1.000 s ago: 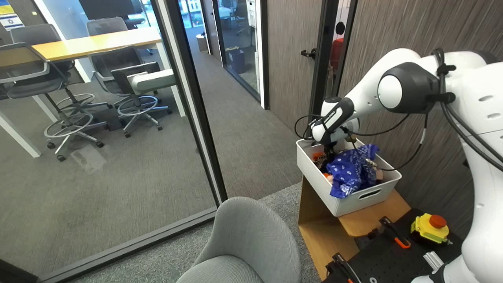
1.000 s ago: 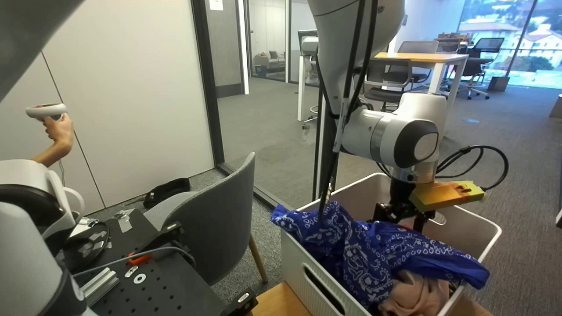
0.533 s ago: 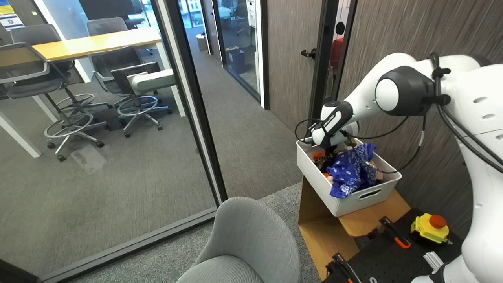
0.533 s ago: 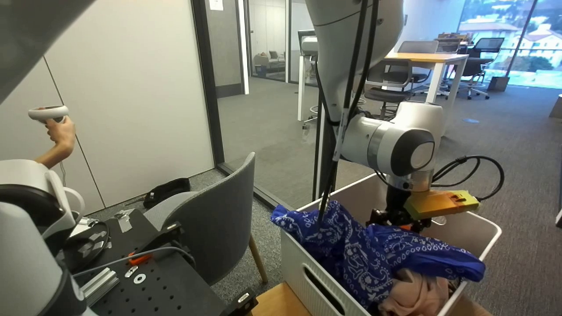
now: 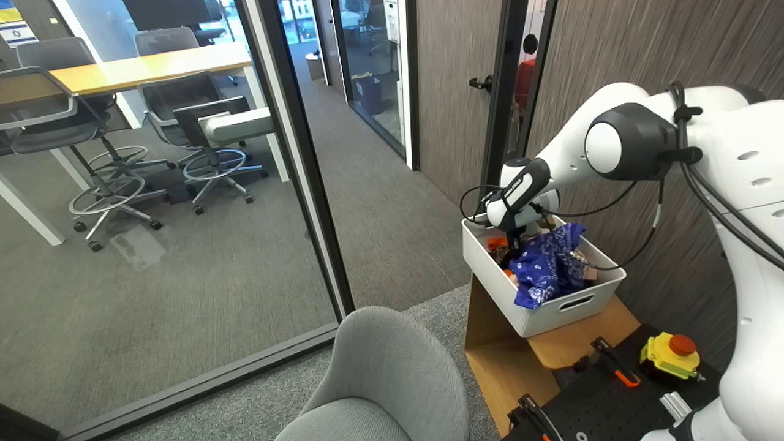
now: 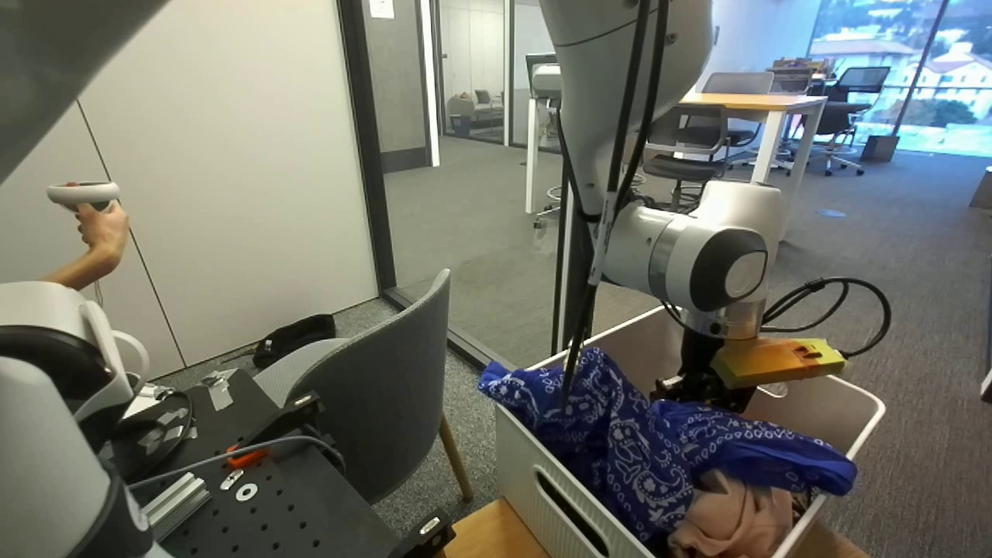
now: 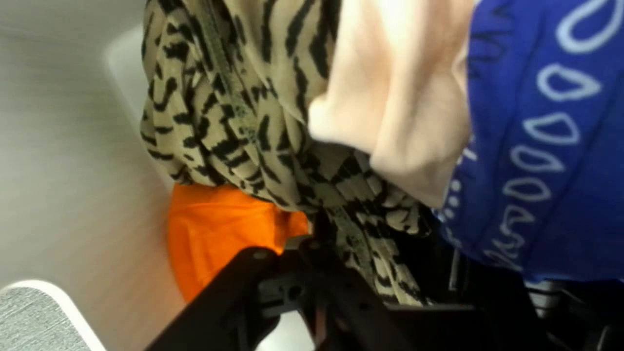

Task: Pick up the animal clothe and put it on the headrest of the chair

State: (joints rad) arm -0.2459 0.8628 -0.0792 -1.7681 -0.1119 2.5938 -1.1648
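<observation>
- the animal cloth [image 7: 234,107] lay bunched inside the white bin [image 6: 518,457].
- the gripper [image 7: 303,243] hung in there, fingertips half open by the cloth; whether they pinched it, i couldn't tell.
- peach cloth [image 7: 404,97], orange cloth [image 7: 214,224] and a blue bandana [image 6: 628,442] lay there too.
- the grey chair [image 5: 392,355] stood near the bin.

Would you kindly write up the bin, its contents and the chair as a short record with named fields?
target: animal-print cloth, tan with black markings, bunched up
container: white bin on a wooden stand
other contents: peach cloth, blue patterned cloth, orange item
reach: the hand is down in the bin, at the animal-print cloth
grip: cannot tell whether it is closed on the cloth
destination: grey chair, apart from the bin
progress: cloth in the bin, placing not yet done
</observation>
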